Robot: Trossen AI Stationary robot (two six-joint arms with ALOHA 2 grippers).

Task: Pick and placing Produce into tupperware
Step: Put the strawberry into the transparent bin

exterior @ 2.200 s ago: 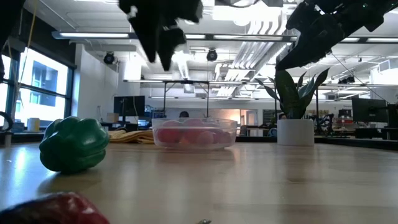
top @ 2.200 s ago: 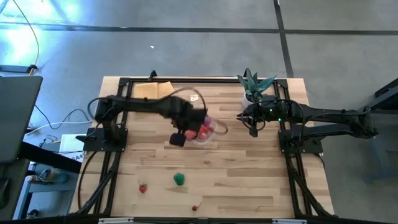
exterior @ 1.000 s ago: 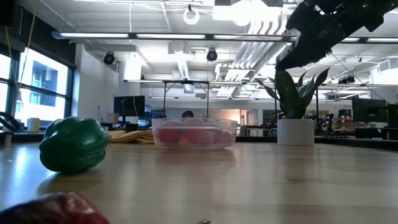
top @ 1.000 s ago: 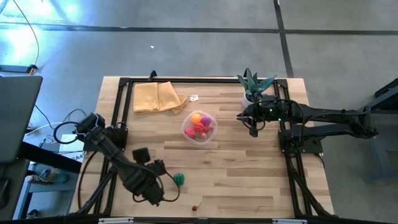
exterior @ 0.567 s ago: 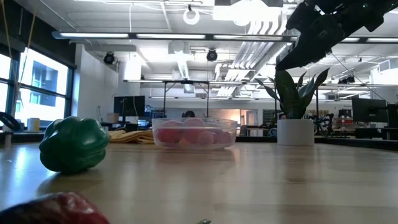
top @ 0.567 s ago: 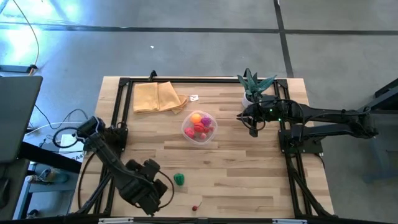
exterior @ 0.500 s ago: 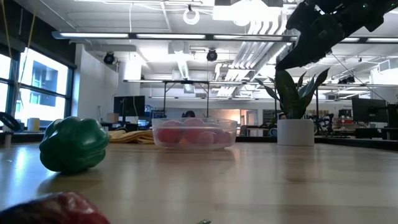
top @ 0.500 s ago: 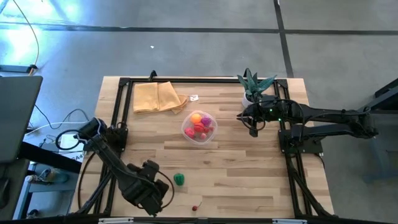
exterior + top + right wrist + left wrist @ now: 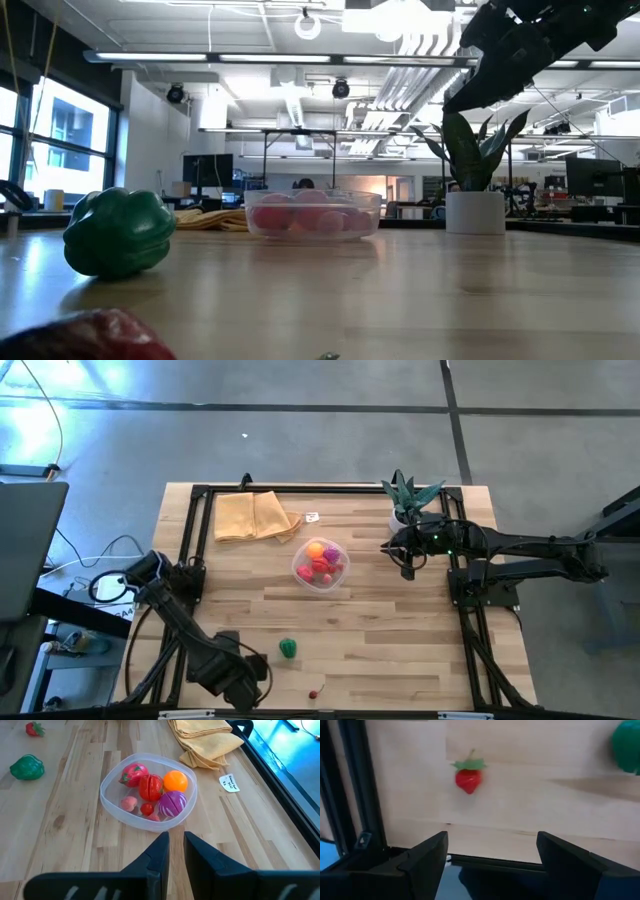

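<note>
— Red strawberry [image 9: 468, 778] with a green leafy cap lies on the bare wood near the table's front left corner; the left gripper [image 9: 491, 851] hangs above it with its fingers spread wide and nothing between them; the berry shows ahead of the fingers in the left wrist view, apart from both.

— So which step is this?

— I judge it the approach to a pick; the gripper is over the piece but has not yet come down around it; next it needs to centre the berry between the fingers, lower to the wood and close.

— What else is loose?

— A green pepper [image 9: 288, 648] just beside that arm, and a tiny cherry-like piece [image 9: 313, 694] nearer the front edge; both stand well apart from the container.

— And the tupperware?

— Farther back, near the table's middle; the clear round tub [image 9: 111, 801] already holds a red piece, a sliced tomato, an orange, a purple one and some small ones.

— The other arm?

— The right gripper [image 9: 172, 855] waits near the potted plant [image 9: 406, 497], its fingers nearly together and holding nothing; a folded yellow cloth [image 9: 252, 516] lies at the far left.
</note>
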